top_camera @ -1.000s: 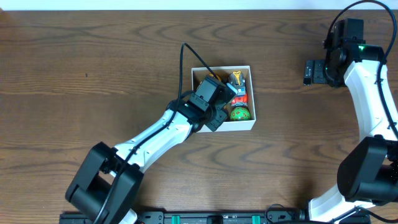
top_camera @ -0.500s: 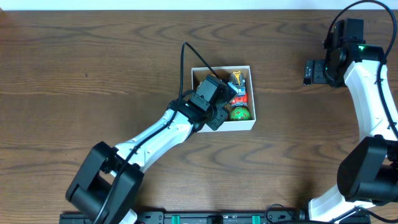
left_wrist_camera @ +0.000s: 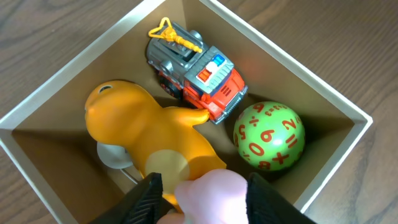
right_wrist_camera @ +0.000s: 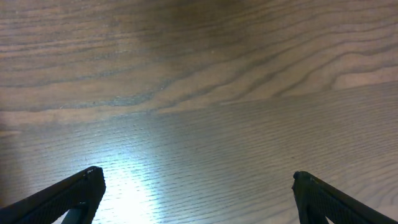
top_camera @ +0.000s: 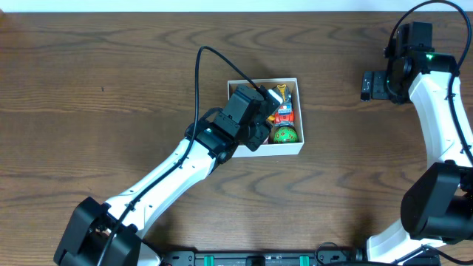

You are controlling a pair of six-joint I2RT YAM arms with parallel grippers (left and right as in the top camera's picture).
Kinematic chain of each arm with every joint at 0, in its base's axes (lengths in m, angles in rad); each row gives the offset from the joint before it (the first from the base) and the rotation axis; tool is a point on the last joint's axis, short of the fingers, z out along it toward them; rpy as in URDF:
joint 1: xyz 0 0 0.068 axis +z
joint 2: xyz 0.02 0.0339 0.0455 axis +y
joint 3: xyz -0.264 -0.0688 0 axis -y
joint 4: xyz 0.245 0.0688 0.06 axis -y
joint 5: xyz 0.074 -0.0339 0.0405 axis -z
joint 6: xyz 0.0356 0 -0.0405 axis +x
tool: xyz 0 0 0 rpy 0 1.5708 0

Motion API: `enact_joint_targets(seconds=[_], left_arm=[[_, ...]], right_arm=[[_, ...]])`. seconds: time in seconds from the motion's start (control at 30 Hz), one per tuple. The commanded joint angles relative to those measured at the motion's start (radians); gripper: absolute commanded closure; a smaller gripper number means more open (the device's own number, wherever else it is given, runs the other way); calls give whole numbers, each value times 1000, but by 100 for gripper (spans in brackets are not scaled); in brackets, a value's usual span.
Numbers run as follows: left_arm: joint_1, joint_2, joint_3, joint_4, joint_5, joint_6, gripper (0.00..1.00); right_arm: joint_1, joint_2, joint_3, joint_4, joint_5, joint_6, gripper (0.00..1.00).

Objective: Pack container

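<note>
Rising above the small square box with thin white walls and a tan cardboard inside (left_wrist_camera: 73, 57), my left gripper (left_wrist_camera: 205, 190) hangs over the corner nearest my wrist. The box sits on the brown wooden table (top_camera: 111, 66), near its middle. My two black fingers (left_wrist_camera: 148, 194) stand on either side of a soft, pale pink rounded piece (left_wrist_camera: 211, 185). One finger looks to be touching it, and a sliver of orange shows beside the other. I am opening my fingers to let the pink piece go.

Just beyond it lies a smooth orange rubbery animal toy (left_wrist_camera: 140, 130), its tip touching a red and grey toy truck with a yellow hook (left_wrist_camera: 198, 76). A green ball with red numbers (left_wrist_camera: 269, 135) rests in the next corner, just beside the truck. The box looks nearly full.

I judge this to be the placing step: the pink piece goes down among the other toys. Next I should spread my fingers fully and keep lifting straight up, so I do not drag the orange toy or catch the box wall.

My right gripper (right_wrist_camera: 199, 183) hangs with its fingers spread wide over bare wood, well apart from the box and holding nothing.
</note>
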Motion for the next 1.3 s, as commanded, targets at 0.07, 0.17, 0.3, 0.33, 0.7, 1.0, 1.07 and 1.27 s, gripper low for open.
enact_joint_targets(seconds=[0.07, 0.17, 0.3, 0.33, 0.7, 1.0, 1.07, 1.27], left_arm=[[10, -20, -8, 6, -200, -23, 52], [35, -43, -8, 9, -432, -177, 43], [116, -94, -8, -2, -541, -397, 26], [143, -108, -8, -11, -541, -440, 24], [401, -148, -8, -103, -541, -515, 2], [422, -146, -8, -142, -541, -515, 2], [422, -146, -8, -142, -541, -515, 2], [422, -146, -8, -142, -541, -515, 2]], right_arm=[[-7, -14, 0, 0, 7, -8, 1], [-6, -14, 0, 0, 6, -8, 1], [-7, -14, 0, 0, 7, -8, 1], [-7, -14, 0, 0, 6, -8, 1], [-7, -14, 0, 0, 7, -8, 1], [-7, -14, 0, 0, 7, -8, 1], [-6, -14, 0, 0, 7, -8, 1], [-7, -14, 0, 0, 6, -8, 1]])
